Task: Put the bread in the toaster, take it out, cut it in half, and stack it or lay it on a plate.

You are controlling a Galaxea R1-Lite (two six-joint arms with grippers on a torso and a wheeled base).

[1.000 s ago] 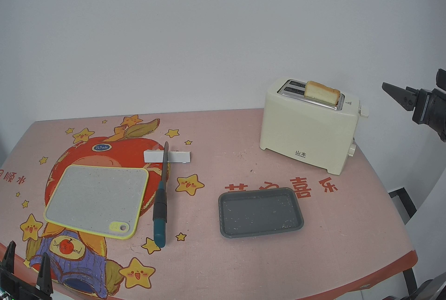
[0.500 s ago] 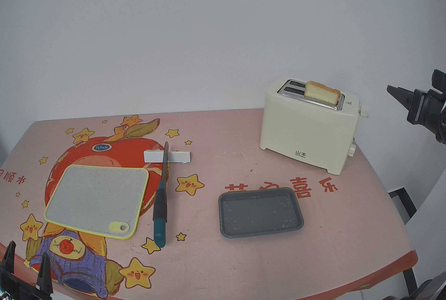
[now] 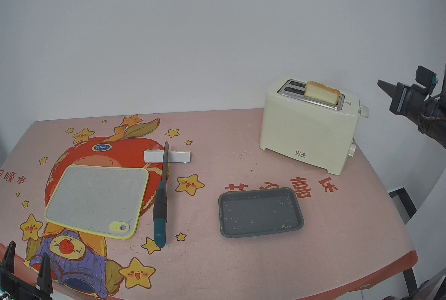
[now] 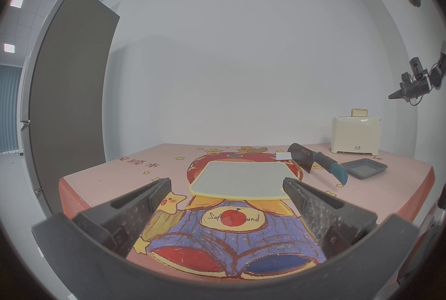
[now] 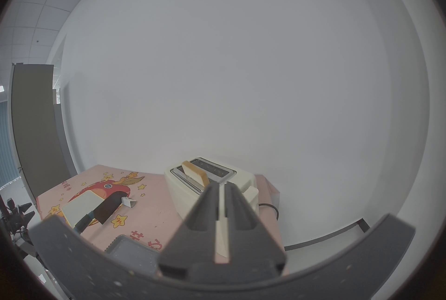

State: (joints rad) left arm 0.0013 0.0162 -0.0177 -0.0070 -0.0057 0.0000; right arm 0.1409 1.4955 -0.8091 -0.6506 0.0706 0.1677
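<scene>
One slice of bread [image 3: 322,92] is your target, and it's standing on edge in the top of the cream toaster [image 3: 309,133], far right on the table [image 3: 353,222]. It's thick-cut, with a golden-brown crust around a paler face, and its upper part pokes well clear of the slots; which of the two slots it sits in you can't quite tell. Your right gripper [image 3: 382,83] hangs in the air just right of the toaster, about level with its top and pointing at it, fingers pinched to a thin sliver of a gap with nothing between them. Your left gripper [image 3: 27,252] sits low at the near left corner, fingers spread wide, empty. The grey plate [image 3: 260,212] lies near-centre, dusted with crumbs. Left of it, the teal-handled knife [image 3: 160,203] lies with its blade propped on a white block [image 3: 179,157], just beside the cutting board [image 3: 95,199].
</scene>
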